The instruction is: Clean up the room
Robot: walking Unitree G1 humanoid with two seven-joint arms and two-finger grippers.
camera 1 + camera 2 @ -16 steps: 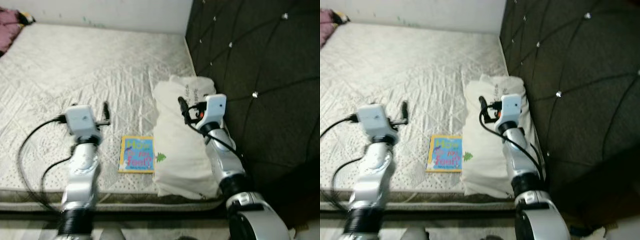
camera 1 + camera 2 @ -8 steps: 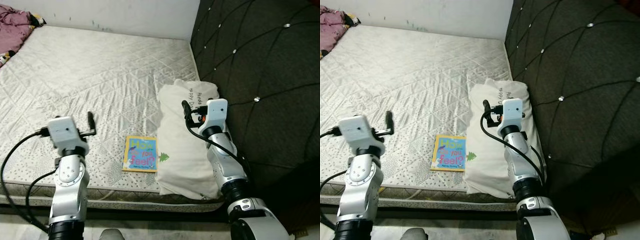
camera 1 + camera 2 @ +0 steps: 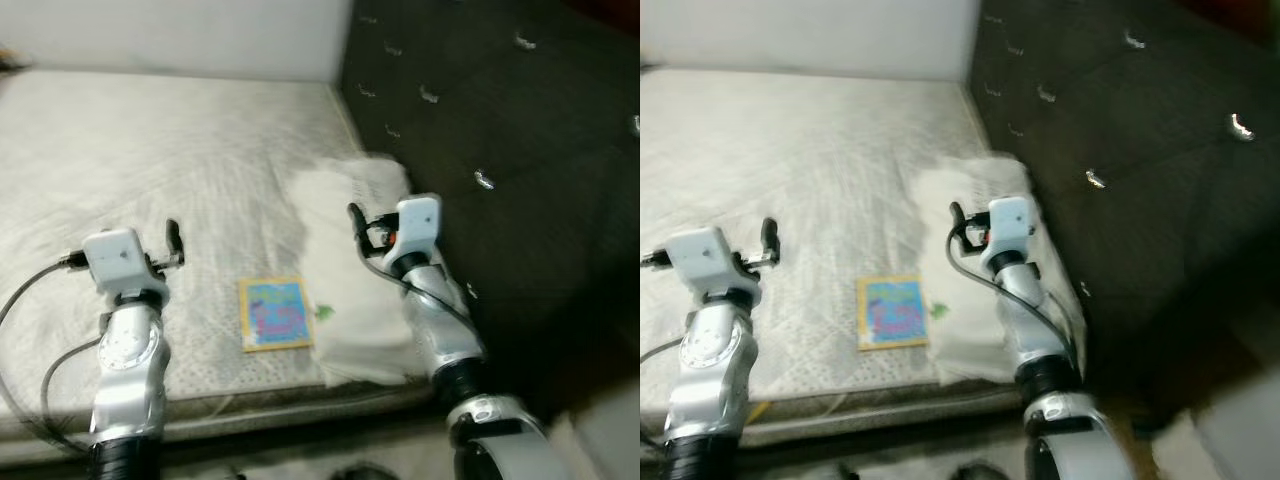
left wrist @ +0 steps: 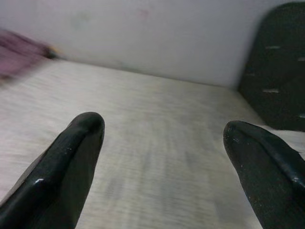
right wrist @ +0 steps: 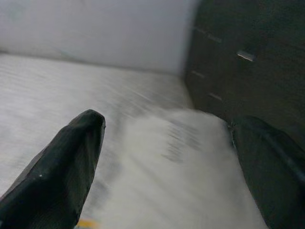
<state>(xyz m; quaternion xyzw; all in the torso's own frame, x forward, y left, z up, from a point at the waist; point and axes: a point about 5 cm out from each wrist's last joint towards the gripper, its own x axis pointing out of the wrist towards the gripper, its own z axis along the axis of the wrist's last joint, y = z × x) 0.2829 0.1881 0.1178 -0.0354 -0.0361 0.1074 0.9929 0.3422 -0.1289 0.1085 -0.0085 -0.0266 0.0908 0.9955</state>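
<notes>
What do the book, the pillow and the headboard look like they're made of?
Book: probably glossy card or paper, flat with a bright printed cover; blur hides detail.
Pillow: soft white fabric, rumpled and sagging.
Headboard: dark padded upholstery, tufted with shiny studs; fabric or leatherette, cannot tell.

mattress (image 3: 150, 150): bare, quilted | headboard (image 3: 500, 120): dark, tufted, beside mattress | wall (image 3: 170, 35): white, behind

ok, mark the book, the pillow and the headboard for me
book (image 3: 274, 313), left eye view, middle of its blue cover
pillow (image 3: 345, 210), left eye view, bare white upper part, beside the headboard
headboard (image 3: 1110, 120), right eye view, dark tufted panel between the studs
</notes>
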